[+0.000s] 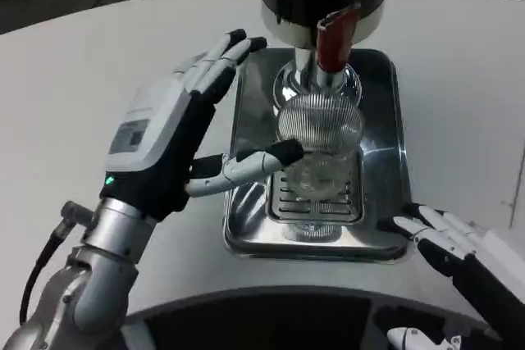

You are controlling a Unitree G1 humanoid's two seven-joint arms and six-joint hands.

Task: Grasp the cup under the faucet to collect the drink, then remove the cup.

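Your left hand [176,133] is open and holding nothing: fingers spread and pointing up-away, thumb stretched out sideways toward the cup [320,149]. The thumb tip sits at the cup's near-left wall; I can't tell whether it's touching or just short

The cup stands upright in the steel tray [246,227], on the slotted grate [316,202], directly below the faucet [335,43] with the red lever. Its long axis is vertical, so you want a side wrap, not a top grab

The key relation: the cup lies straight off your left palm toward the thumb side, just beside it. The palm is beside the tray's left rim and the fingers are outside the cup, not around it. My read is you move the hand up and away from the cup

Your right hand [447,239] hovers above the bench [98,63] beyond the tray's near-right corner, fingers loosely extended, holding nothing, farther from the cup. Left is the nearer hand

Risk: the thumb drawing away could nudge the cup off the faucet line
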